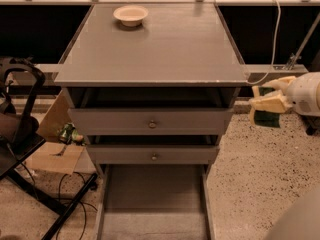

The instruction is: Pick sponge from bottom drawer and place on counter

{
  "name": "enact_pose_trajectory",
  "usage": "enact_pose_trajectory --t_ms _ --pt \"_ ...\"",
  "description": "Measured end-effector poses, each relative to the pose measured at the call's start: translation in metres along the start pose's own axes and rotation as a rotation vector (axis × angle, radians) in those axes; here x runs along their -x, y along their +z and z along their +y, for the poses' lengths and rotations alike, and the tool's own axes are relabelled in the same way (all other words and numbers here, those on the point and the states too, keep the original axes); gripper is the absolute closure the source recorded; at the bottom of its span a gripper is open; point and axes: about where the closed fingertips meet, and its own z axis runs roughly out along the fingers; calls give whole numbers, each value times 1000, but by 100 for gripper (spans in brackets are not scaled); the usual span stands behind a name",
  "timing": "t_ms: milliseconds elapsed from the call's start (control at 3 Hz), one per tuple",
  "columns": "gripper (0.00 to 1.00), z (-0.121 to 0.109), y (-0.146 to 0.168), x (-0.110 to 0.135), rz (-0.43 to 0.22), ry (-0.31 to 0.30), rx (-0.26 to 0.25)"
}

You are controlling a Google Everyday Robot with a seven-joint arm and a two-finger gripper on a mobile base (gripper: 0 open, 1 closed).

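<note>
No words or numbers show anywhere, even on the cream gripper (pixel 265 98) holding the yellow-green sponge (pixel 265 118) beside the flat grey counter (pixel 165 54).

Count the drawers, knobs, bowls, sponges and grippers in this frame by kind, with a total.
Drawers: 3, the bottom drawer open, plus two upper drawers.
Knobs: 2, the knobs on the upper drawers.
Bowls: 1, the bowl on the counter.
Sponges: 1, the sponge in the gripper.
Grippers: 1, the gripper, right of the cabinet.
Total: 8
</note>
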Motion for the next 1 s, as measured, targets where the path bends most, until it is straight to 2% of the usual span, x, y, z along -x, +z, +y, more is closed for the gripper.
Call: enact_pose_trajectory --t_ms 333,667,1000 --pt "100 -12 6 42 -32 -91 16" --pt "100 -32 14 139 -147 -222 41" --pt "100 -42 26 205 -247 -279 74"
